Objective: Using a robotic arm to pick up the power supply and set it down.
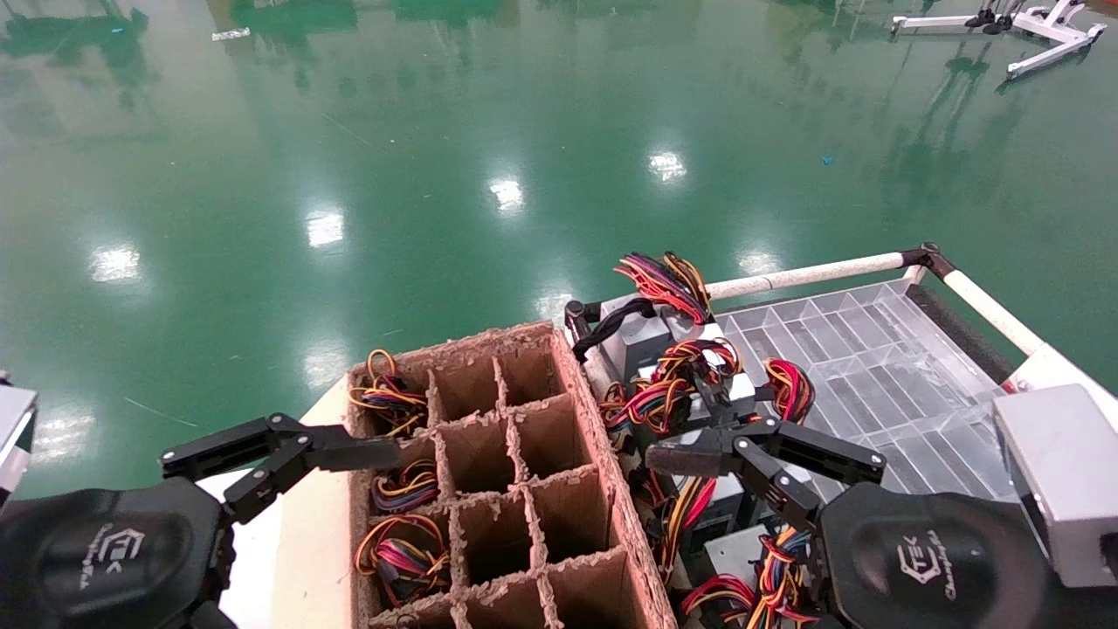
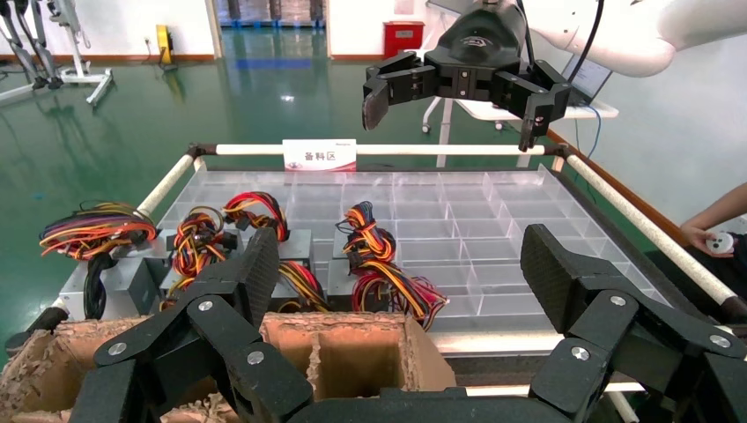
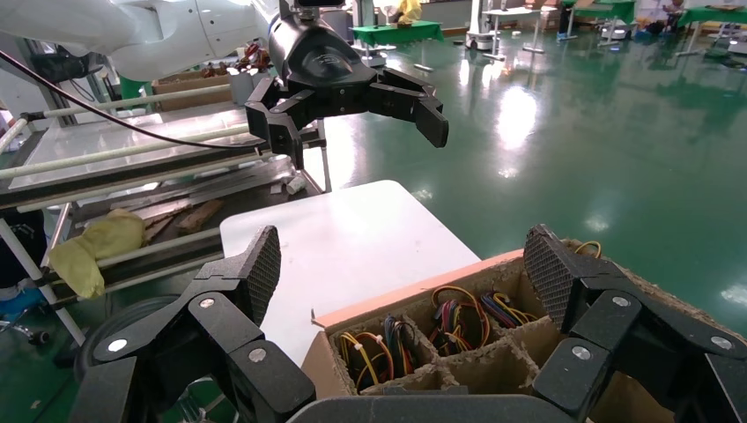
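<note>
The right claw (image 1: 725,459) hangs wide open, empty, over the supplies (image 1: 664,384) just below its fingertips. The left claw (image 1: 288,459), also wide, hangs over the box (image 1: 572,411). The supply looks rigid, smooth and fairly heavy: grip the metal case, not the springy wires.

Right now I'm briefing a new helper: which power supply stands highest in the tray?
Find the clear plastic tray with white rails, beside the cardboard divider box. Along the tray's box-side edge sits a row of grey power supplies; take the far-end power supply. Only its wire bundle fans out above all the others.
</note>
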You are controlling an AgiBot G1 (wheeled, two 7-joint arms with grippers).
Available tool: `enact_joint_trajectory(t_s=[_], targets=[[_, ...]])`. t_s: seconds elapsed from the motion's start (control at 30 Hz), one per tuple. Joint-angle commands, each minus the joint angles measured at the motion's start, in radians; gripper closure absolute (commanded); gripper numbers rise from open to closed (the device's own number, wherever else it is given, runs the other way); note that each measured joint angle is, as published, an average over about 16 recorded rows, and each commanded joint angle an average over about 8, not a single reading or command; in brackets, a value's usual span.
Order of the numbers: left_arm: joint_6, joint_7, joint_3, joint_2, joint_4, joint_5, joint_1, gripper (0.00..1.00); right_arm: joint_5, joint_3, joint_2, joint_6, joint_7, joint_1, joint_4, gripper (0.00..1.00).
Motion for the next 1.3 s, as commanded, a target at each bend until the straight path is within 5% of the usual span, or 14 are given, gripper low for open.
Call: enact_joint_trajectory(t_s=[0.03, 0.23, 0.5, 1.07, 1.3], targets=[[0.000, 0.000, 0.000, 0.000, 0.000, 0.000, 0.000, 0.00, 0.000, 0.000, 0.000, 0.000, 0.000, 0.000, 0.000, 0.00], [0.000, 0.000, 0.000, 0.000, 0.000, 0.000, 0.000, 0.00, 0.000, 0.000, 0.000, 0.000, 0.000, 0.000, 0.000, 0.00], [0.000, 0.000, 0.000, 0.000, 0.000, 0.000, 0.000, 0.98, 0.000, 0.000, 0.000, 0.000, 0.000, 0.000, 0.000, 0.00], [0.000, 0.000, 0.000, 0.000, 0.000, 0.000, 0.000, 1.00, -0.007, -0.004, -0.002, 0.001, -0.001, -0.001, 0.000, 0.00], [0.000, 0.000, 0.000, 0.000, 0.000, 0.000, 0.000, 1.00, -0.118, -0.064, -0.056, 0.018, -0.009, 0.029, -0.008, 0.00]])
